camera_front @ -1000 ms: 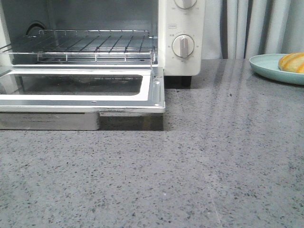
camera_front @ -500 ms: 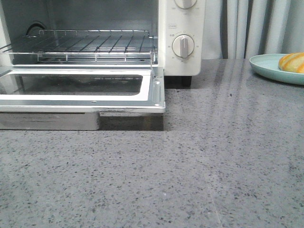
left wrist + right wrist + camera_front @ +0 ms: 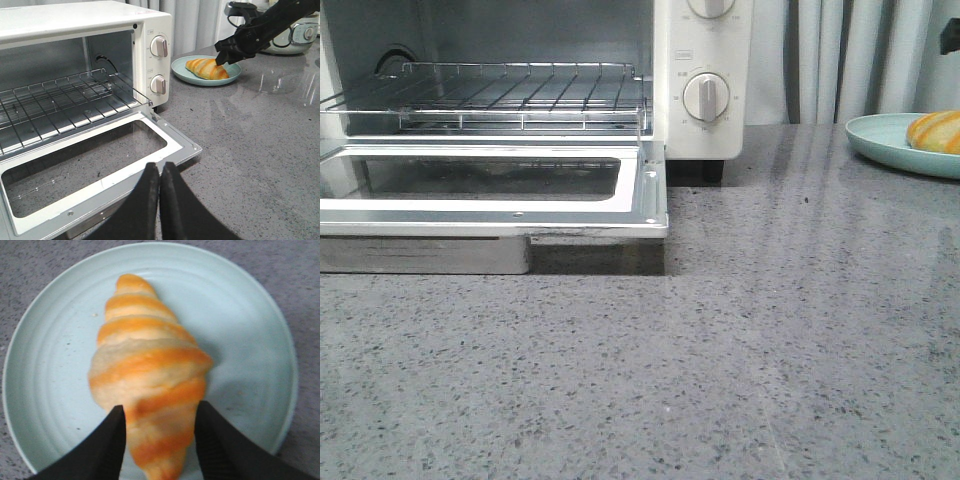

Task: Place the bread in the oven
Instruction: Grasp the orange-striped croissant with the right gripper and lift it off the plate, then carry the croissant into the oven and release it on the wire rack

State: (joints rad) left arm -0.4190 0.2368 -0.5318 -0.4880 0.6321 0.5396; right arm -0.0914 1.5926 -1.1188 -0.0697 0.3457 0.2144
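Golden-orange with pale cream stripes, the bread [image 3: 150,375] lies on a pale teal plate [image 3: 45,365], its tapered ends pointing across the dish. In the right wrist view the right gripper [image 3: 159,440] is spread, one black finger on each side of the roll's narrower end; whether the fingers [image 3: 107,445] touch the crust cannot be told. In the left wrist view the same gripper [image 3: 221,56] hangs over the bread [image 3: 206,69] at the end of a dark arm [image 3: 265,25], above the plate [image 3: 182,67].

The plate rests on a grey speckled counter [image 3: 720,350], just beside the oven [image 3: 125,30] on its knob side. In the front view only the plate's rim [image 3: 880,140] and part of the bread [image 3: 935,130] show at the right edge.

The oven is white-cream, with two round knobs [image 3: 158,84] on its panel. Its glass-windowed door [image 3: 490,190] is folded down flat toward the viewer, and the wire rack [image 3: 500,95] sits inside the cavity.

The left gripper [image 3: 160,172] is pressed together, fingertips meeting, holding nothing, and hovers in front of the lowered door [image 3: 90,170]. A pale appliance [image 3: 300,35] stands on the counter beyond the plate, and grey curtains [image 3: 850,60] hang behind.
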